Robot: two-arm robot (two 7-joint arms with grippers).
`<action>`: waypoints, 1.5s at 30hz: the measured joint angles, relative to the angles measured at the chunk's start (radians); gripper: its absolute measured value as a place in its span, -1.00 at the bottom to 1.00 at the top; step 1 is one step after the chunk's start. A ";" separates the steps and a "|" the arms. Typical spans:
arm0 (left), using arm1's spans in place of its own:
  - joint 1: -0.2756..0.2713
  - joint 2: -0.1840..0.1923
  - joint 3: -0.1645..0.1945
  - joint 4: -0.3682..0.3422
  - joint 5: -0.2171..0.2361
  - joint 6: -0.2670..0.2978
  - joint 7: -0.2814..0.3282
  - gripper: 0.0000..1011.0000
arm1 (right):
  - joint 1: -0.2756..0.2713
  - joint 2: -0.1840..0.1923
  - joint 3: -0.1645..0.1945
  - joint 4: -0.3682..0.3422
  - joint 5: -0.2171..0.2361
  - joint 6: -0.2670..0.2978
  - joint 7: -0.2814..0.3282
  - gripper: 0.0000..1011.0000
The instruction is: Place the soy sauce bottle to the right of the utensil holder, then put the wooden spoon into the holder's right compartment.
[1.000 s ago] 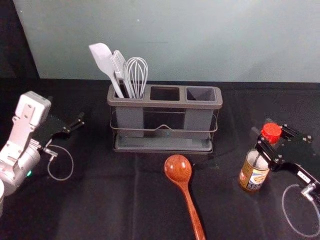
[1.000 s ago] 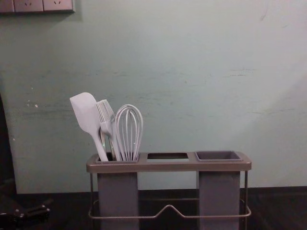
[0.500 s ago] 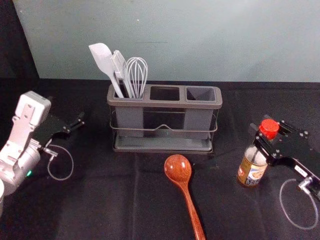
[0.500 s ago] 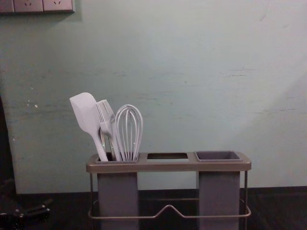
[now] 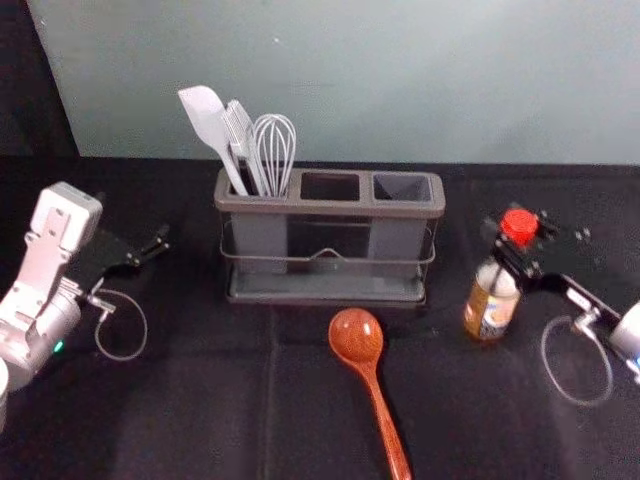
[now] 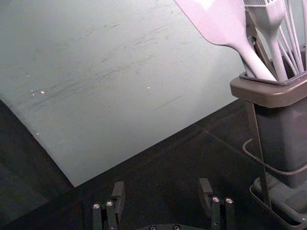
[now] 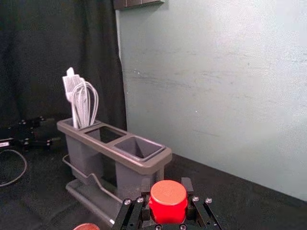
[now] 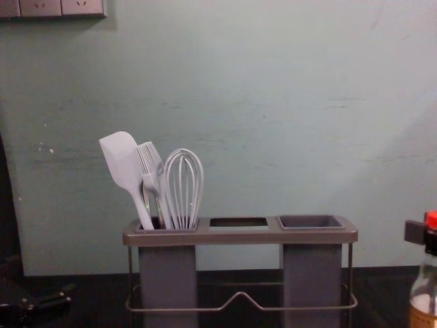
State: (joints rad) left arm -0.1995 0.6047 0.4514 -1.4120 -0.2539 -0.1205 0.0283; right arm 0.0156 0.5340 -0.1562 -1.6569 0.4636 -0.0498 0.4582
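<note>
The soy sauce bottle (image 5: 491,305), upright with a red cap, is right of the utensil holder (image 5: 325,208) and slightly nearer. My right gripper (image 5: 517,250) is shut on its neck; in the right wrist view the cap (image 7: 168,203) sits between the fingers of the right gripper (image 7: 166,186). The chest view has the bottle (image 8: 425,294) at its right edge. The wooden spoon (image 5: 357,338) lies in front of the holder, bowl towards it. The holder's right compartment (image 5: 402,188) is empty. My left gripper (image 5: 150,250) is parked at the left; the left gripper (image 6: 162,188) stands open.
A white spatula (image 5: 207,120), a brush (image 5: 240,135) and a whisk (image 5: 274,150) stand in the holder's left compartment. A pale wall (image 5: 400,80) rises behind the black-covered table (image 5: 220,400).
My right gripper and the bottle have moved leftward and away from the robot, towards the holder's right side; the bottle has entered the chest view. The left arm and spoon have stayed put.
</note>
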 joint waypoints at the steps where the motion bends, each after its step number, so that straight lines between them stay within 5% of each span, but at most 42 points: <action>1: 0.000 0.000 0.000 0.000 0.000 0.000 0.000 0.99 | 0.000 0.000 0.000 0.000 0.000 0.000 0.000 -0.24; 9: 0.000 0.000 0.000 0.000 0.000 0.000 0.000 0.99 | 0.109 -0.025 -0.041 0.110 -0.001 -0.022 0.022 -0.24; 20: 0.000 0.000 0.000 0.000 0.000 0.000 0.000 0.99 | 0.185 -0.055 -0.072 0.210 -0.002 -0.042 0.030 -0.24; 45: 0.000 0.000 0.000 0.000 0.000 0.000 0.000 0.99 | 0.241 -0.094 -0.106 0.271 -0.033 -0.059 0.023 -0.18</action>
State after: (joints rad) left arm -0.1995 0.6047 0.4514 -1.4120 -0.2539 -0.1205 0.0283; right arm 0.2567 0.4395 -0.2627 -1.3861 0.4311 -0.1090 0.4808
